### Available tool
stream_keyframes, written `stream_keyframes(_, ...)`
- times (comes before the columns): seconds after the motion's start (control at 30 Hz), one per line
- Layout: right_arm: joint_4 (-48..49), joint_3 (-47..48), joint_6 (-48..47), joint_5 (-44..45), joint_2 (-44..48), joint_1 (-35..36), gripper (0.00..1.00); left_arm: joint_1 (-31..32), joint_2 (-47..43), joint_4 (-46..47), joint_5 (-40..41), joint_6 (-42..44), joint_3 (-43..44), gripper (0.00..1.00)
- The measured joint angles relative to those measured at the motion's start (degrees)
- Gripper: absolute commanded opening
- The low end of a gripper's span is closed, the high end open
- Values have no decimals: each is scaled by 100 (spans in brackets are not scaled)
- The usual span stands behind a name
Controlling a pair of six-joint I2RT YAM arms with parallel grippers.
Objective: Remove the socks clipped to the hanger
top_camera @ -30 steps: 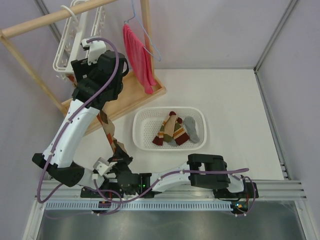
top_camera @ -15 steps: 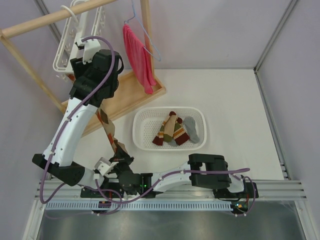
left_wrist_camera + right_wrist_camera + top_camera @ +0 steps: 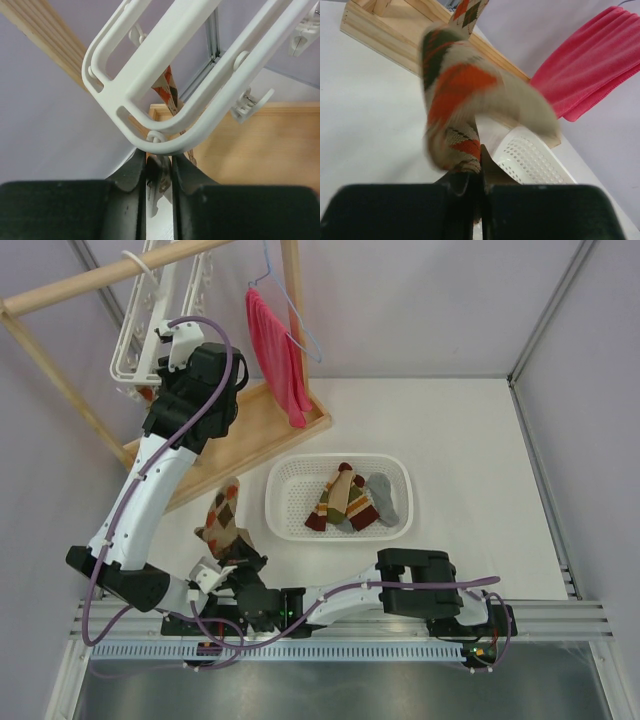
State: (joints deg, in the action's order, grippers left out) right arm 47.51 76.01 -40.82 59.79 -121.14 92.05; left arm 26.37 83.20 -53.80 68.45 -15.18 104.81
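My left end effector point(image 3: 159, 170) sits at the lower corner of the white hanger point(image 3: 200, 75), pinched together on a dangling clip point(image 3: 154, 192). My right end effector point(image 3: 476, 175) is clamped on one end of an argyle sock point(image 3: 465, 95), which flops, blurred, above the worktop point(image 3: 370, 115), well apart from the hanger. More socks point(image 3: 350, 498) lie in the white basket point(image 3: 283, 520).

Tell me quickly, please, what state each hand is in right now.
Left hand: closed on a clip of the hanger.
Right hand: closed on an argyle sock.
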Motion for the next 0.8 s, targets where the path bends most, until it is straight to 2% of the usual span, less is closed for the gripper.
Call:
stream_keyframes(0.03, -11, -2, 9, 0, 0, 15, 1, 0, 0, 0, 2, 7, 0, 3)
stream_keyframes(0.13, -20, -2, 11, -17, 0, 59, 1, -7, -13, 13, 4, 4, 0, 2)
stream_keyframes(0.2, -42, -2, 13, -20, 0, 72, 1, -11, -33, 11, -2, 4, -2, 6)
stream_keyframes(0.27, -55, -2, 11, -22, 0, 74, 1, -17, -59, 13, -48, 4, -15, 28)
stream_keyframes(0.3, -59, -2, 11, -22, 0, 74, 1, -20, -83, 9, -129, 15, -35, 47)
stream_keyframes(0.33, -72, -2, 13, -20, 0, 74, 1, -22, -120, 28, -216, 20, -76, 81)
stream_keyframes(0.4, -81, -11, 35, -22, 2, 74, 1, -22, -221, 48, -479, -26, -208, 100)
stream_keyframes(0.6, -284, -175, 258, -70, 273, 74, 1, -22, -796, 28, -1397, -61, -844, 100)
stream_keyframes(0.8, -404, -291, 533, -114, 793, 72, 1, -26, -1895, 673, -2979, 232, -2041, 100)
